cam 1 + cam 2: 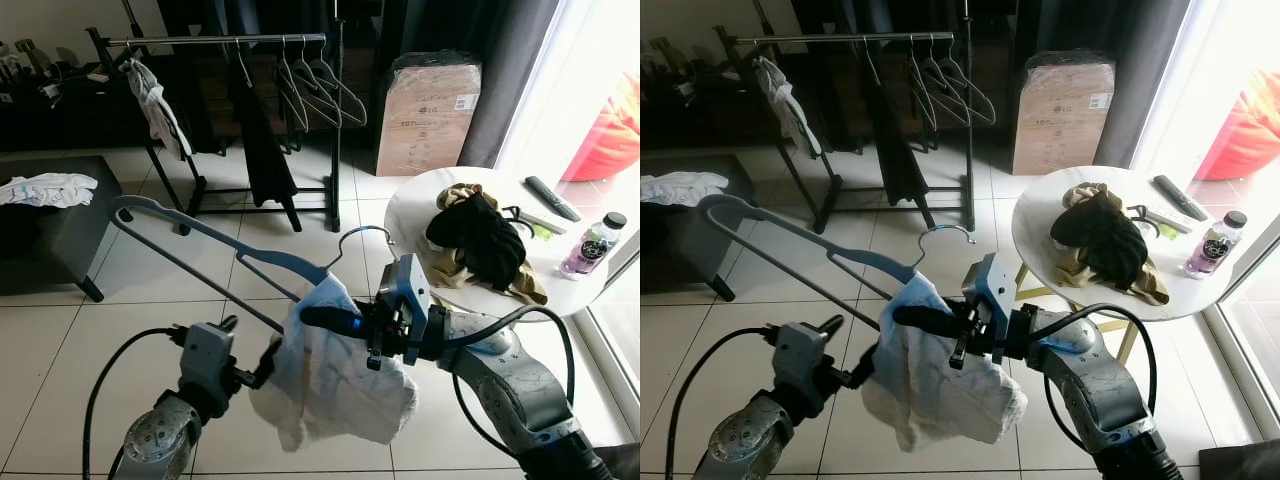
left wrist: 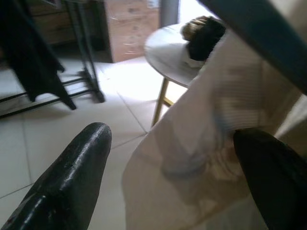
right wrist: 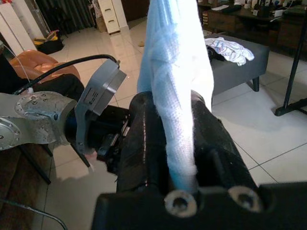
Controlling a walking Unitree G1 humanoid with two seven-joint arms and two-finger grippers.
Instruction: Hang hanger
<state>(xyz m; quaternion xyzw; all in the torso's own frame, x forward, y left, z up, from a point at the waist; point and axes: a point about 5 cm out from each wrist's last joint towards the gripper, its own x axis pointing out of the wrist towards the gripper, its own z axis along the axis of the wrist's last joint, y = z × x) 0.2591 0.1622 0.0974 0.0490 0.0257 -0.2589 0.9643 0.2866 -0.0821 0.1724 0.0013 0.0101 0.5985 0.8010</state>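
The right end effector [image 1: 325,320] is clamped on the white cloth [image 1: 335,375] draped over the blue hanger [image 1: 215,240], the left end effector [image 1: 262,368] is spread beside it, so taking hold of the cloth with the left seems next.

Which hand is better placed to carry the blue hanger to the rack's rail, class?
Probably the right. The right hand is clamped on the white cloth and the blue plastic hanger near its metal hook. The open left hand sits lower, beside the cloth. The black clothes rack stands ahead.
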